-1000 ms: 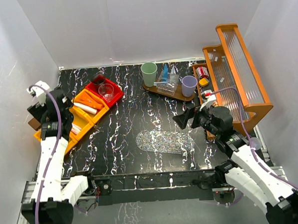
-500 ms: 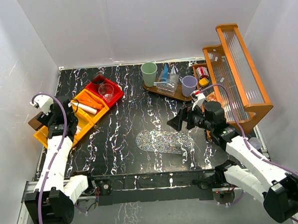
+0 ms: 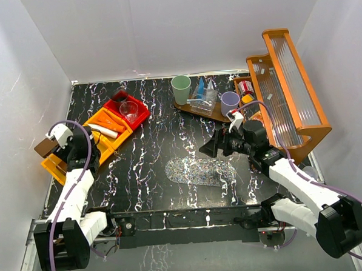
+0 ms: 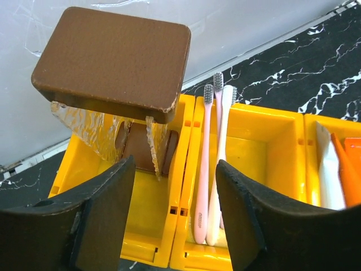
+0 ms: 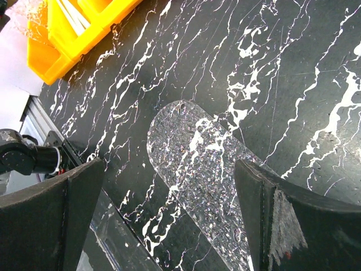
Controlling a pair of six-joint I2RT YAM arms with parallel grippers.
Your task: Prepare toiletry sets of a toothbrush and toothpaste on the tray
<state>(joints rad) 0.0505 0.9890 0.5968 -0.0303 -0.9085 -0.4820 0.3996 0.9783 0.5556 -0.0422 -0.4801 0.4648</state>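
My left gripper (image 4: 176, 169) is half open and empty, hovering over the yellow bins (image 4: 271, 147). Three slim pale toothbrushes (image 4: 211, 169) lie in the bin below and just right of the gap between my fingers. An orange tube (image 4: 345, 169) and a white tube lie in the bin to the right. My right gripper (image 5: 169, 169) is open and empty above the clear textured oval tray (image 5: 208, 164), which lies flat at the table's front centre (image 3: 200, 171). A green cup (image 3: 181, 87), a lilac cup (image 3: 229, 101) and a blue tube (image 3: 200, 87) stand on a wooden tray (image 3: 195, 107) at the back.
A clear glass (image 3: 129, 110) stands in the red bin (image 3: 142, 116). A brown block on a clear stand (image 4: 115, 59) sits over the leftmost yellow bin. A wooden rack (image 3: 288, 87) fills the right side. The left wall is close to my left arm.
My left gripper has swung nearer and lower, over the yellow bins. My right gripper has moved left, out over the clear tray. The left is closing; the right stays open.
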